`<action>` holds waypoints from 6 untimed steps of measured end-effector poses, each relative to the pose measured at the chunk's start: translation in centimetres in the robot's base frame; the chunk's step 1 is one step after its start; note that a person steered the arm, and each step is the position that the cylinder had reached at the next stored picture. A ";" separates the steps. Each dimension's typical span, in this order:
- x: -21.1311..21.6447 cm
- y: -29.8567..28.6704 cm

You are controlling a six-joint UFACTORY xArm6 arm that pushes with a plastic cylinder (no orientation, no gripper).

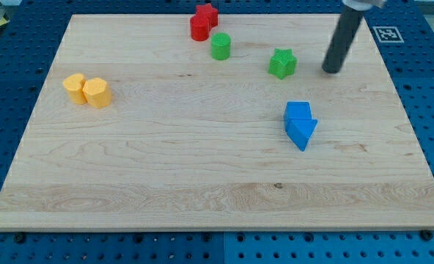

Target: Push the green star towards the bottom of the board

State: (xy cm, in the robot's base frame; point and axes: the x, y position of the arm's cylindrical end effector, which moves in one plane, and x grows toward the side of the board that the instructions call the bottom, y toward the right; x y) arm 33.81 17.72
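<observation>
The green star [282, 63] lies on the wooden board [166, 169] in the upper right part of the view. My tip [332, 70] stands on the board to the right of the star, apart from it by a short gap. The dark rod rises from the tip towards the view's top right. A green cylinder [221, 46] sits to the left of the star and slightly higher.
A red star [208, 13] and a red cylinder [199, 28] touch each other at the top edge. Two blue blocks [300, 124] sit together below the green star. Two yellow blocks [87, 90] sit together at the left. A marker tag [388, 34] lies off the board at top right.
</observation>
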 end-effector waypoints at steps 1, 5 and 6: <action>-0.5 -5.6; -1.3 -11.9; -0.6 -12.5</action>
